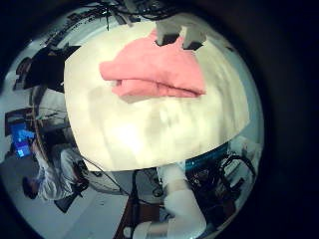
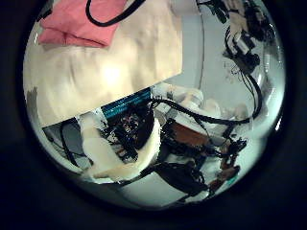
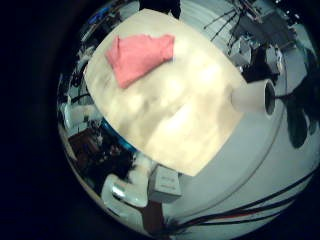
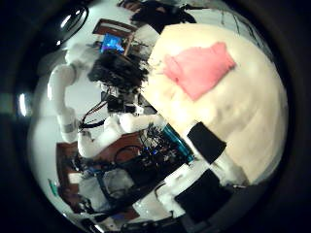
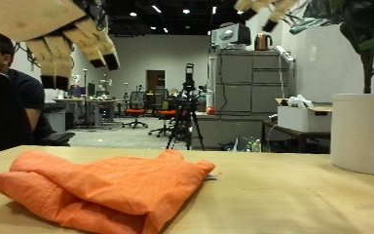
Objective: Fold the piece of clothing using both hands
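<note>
Robot hand above rumpled soft cloth

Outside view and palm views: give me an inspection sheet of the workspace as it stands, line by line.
Surface: light wooden table, bare apart from the cloth and a white plant pot.
Job's things: orange-pink piece of clothing lies folded over itself, bunched, flat on the table; no hand touches it.
Clutter: only the plant pot seen on the table.
Hands: left hand raised above the cloth, fingers relaxed, holding nothing; right hand high at the top edge, fingers not readable.
Cables: nothing seen on the table.
Surroundings: white plant pot on the table, grey cabinets behind.
</note>
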`<state>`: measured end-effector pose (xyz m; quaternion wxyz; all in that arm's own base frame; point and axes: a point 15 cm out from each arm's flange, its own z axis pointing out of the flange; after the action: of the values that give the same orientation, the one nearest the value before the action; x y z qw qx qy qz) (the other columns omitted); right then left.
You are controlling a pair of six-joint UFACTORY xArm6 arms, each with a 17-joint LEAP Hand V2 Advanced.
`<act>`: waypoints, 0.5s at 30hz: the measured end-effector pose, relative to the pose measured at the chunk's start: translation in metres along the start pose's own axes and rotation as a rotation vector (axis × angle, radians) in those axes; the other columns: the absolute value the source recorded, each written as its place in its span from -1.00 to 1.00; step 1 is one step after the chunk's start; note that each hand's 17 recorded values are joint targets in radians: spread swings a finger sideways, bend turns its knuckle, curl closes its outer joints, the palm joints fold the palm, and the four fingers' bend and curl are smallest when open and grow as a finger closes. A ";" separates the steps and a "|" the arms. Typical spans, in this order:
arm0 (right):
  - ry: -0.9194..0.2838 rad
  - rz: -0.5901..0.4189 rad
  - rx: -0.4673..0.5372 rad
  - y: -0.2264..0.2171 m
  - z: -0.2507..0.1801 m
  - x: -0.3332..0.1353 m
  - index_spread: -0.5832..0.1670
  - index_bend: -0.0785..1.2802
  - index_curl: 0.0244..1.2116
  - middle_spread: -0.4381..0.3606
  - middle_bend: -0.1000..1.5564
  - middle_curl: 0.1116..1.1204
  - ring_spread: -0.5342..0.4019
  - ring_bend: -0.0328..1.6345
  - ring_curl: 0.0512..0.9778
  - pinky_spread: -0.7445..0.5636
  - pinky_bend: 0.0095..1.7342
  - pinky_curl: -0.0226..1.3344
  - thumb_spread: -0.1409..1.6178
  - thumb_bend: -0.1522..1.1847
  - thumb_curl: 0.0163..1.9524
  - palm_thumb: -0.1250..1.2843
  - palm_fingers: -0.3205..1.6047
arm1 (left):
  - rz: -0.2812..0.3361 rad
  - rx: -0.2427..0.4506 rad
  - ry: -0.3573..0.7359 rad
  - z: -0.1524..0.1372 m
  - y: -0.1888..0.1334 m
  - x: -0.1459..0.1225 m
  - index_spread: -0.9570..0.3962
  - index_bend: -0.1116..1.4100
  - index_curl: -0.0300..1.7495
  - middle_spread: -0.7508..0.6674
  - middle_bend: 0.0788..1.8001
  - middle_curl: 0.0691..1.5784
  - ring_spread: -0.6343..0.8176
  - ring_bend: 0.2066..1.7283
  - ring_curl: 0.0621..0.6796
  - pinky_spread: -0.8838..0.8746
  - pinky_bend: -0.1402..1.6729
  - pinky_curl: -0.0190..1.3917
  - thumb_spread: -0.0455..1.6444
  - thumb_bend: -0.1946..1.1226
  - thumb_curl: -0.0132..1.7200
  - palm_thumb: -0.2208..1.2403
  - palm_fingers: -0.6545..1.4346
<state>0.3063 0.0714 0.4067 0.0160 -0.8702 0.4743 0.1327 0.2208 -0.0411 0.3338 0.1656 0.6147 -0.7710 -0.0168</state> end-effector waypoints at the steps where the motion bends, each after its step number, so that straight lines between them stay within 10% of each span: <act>1: 0.008 0.016 -0.013 0.010 0.007 0.004 -0.14 -0.53 -0.40 0.43 -0.56 -0.52 0.64 -0.63 -0.56 0.66 -0.69 -0.50 0.61 -0.81 -0.47 0.15 -0.60 | 0.000 0.004 -0.009 -0.002 0.001 0.001 0.49 -0.63 -0.59 0.38 -0.87 -0.67 0.51 -0.64 -0.56 0.54 -0.56 -0.54 0.33 -0.74 -0.66 -0.36 -0.23; 15: 0.107 0.103 -0.048 0.074 0.067 0.051 -0.25 -0.62 -0.46 0.43 -0.65 -0.59 0.65 -0.68 -0.58 0.66 -0.76 -0.51 0.68 -0.80 -0.62 0.03 -0.53 | -0.030 0.006 -0.043 -0.002 0.007 -0.021 0.50 -0.65 -0.63 0.37 -0.86 -0.65 0.52 -0.60 -0.54 0.54 -0.53 -0.52 0.31 -0.74 -0.65 -0.34 -0.27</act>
<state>0.2563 -0.0009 0.3369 -0.0371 -0.8507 0.5151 0.0982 0.2192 -0.0191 0.3321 0.1470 0.6261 -0.7652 -0.0300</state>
